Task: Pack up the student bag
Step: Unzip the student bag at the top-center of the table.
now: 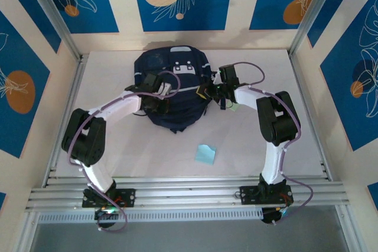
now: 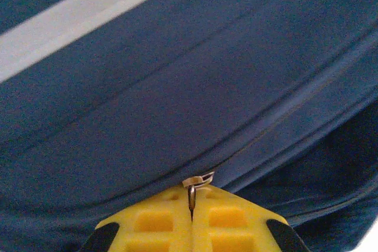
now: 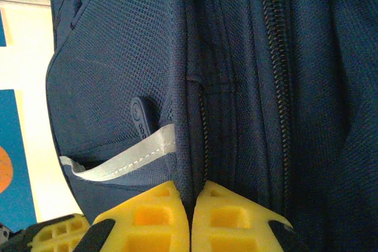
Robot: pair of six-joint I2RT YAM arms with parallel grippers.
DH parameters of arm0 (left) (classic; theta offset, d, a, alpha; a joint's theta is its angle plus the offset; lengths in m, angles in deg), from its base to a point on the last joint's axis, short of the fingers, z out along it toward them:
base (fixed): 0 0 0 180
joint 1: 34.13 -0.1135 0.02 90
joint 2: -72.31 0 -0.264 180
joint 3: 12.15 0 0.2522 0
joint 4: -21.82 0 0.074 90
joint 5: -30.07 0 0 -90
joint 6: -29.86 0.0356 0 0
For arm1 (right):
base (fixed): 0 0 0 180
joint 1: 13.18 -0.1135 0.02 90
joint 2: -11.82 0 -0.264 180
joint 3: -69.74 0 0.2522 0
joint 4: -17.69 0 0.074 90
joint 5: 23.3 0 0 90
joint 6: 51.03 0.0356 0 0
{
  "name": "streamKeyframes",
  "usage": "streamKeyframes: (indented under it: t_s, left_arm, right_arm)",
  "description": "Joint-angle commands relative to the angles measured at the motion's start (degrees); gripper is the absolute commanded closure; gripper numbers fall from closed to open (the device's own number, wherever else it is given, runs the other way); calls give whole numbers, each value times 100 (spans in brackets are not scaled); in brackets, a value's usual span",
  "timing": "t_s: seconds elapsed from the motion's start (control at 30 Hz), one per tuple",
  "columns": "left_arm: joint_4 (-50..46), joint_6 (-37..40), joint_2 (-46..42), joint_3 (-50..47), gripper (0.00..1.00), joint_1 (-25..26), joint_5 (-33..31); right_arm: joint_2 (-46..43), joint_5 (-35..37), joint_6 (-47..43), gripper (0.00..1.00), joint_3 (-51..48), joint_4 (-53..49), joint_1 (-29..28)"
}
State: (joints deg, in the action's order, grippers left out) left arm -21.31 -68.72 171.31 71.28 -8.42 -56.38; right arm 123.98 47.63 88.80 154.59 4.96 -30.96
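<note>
Lying at the middle of the table's (image 1: pixel 118 146) far half, the bag (image 1: pixel 177 113) has an arm at each side. From above, the left gripper (image 1: pixel 165 91) sits over the bag's left half and the right gripper (image 1: pixel 205 91) at its right edge, but how the jaws stand cannot be told from there. A light blue paper (image 1: pixel 205 154) lies on the table nearer the arm bases, well apart from the bag.

The left wrist camera gives what the overhead one cannot. The left gripper's (image 2: pixel 192 198) yellow fingers (image 2: pixel 150 222) are pressed together on a small metal zip pull (image 2: pixel 198 180), against navy fabric (image 2: pixel 177 87) crossed by a pale stripe (image 2: pixel 71 16).

The right wrist camera shows the right gripper (image 3: pixel 192 199) closed too, its fingers (image 3: pixel 236 216) pinching a seam fold of the bag (image 3: pixel 331 116). A mesh pocket (image 3: pixel 112 81) with pale trim (image 3: pixel 127 157) lies to one side of the fold, and a line of zip teeth (image 3: pixel 277 87) to the other.
</note>
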Motion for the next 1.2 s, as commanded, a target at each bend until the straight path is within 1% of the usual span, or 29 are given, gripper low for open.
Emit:
streamKeyframes:
  t_s: [0.0, 0.13, 0.17, 0.27, 0.33, 0.37, 0.5, 0.57, 0.63, 0.73, 0.9, 1.0, 1.1, 1.17]
  left_arm:
    - [-1132, 110, -313, -217, 100, -489, -693]
    - [-1340, 288, -425, -117, 100, -585, -610]
    - [-1352, 345, -432, -104, 100, -583, -414]
    - [-1287, 352, -374, -87, 100, -522, 717]
    - [-1209, 274, -295, -57, 100, -290, 1383]
    - [-1164, 262, -261, -20, 100, -126, 1554]
    - [-1165, 313, 77, 367, 100, 676, 1820]
    - [-1310, 313, 290, 593, 100, 842, 1635]
    - [-1506, 328, 486, 702, 100, 839, 1179]
    - [-1865, 361, 641, 684, 100, 753, 390]
    - [-2296, 435, 673, 486, 100, 550, 74]
    - [-2569, 554, 606, 451, 100, 445, -376]
    - [-2728, 564, 492, 452, 100, 210, -727]
    - [-2809, 584, 404, 481, 100, 17, -706]
  right_arm:
    - [-325, 382, -515, 100, 221, -453, 319]
    - [-283, 474, -1029, 100, 489, -835, 379]
    - [-233, 519, -1148, 100, 588, -934, 396]
    - [-6, 469, -1356, 100, 908, -1053, 501]
    - [219, 449, -1426, 100, 1233, -1096, 568]
    - [324, 472, -1455, 100, 1408, -1118, 578]
    - [842, 527, -1475, 100, 2389, -1468, 609]
    - [1042, 601, -1522, 100, 2785, -1663, 626]
    - [1169, 606, -1659, 100, 3077, -1946, 636]
    - [1049, 783, -1883, 100, 2896, -1976, 644]
    - [976, 998, -2134, 100, 2610, -1959, 762]
    - [967, 1140, -2359, 100, 2599, -1975, 795]
    - [977, 1356, -2600, 100, 2647, -2043, 798]
    - [975, 1412, -2661, 100, 2661, -2055, 836]
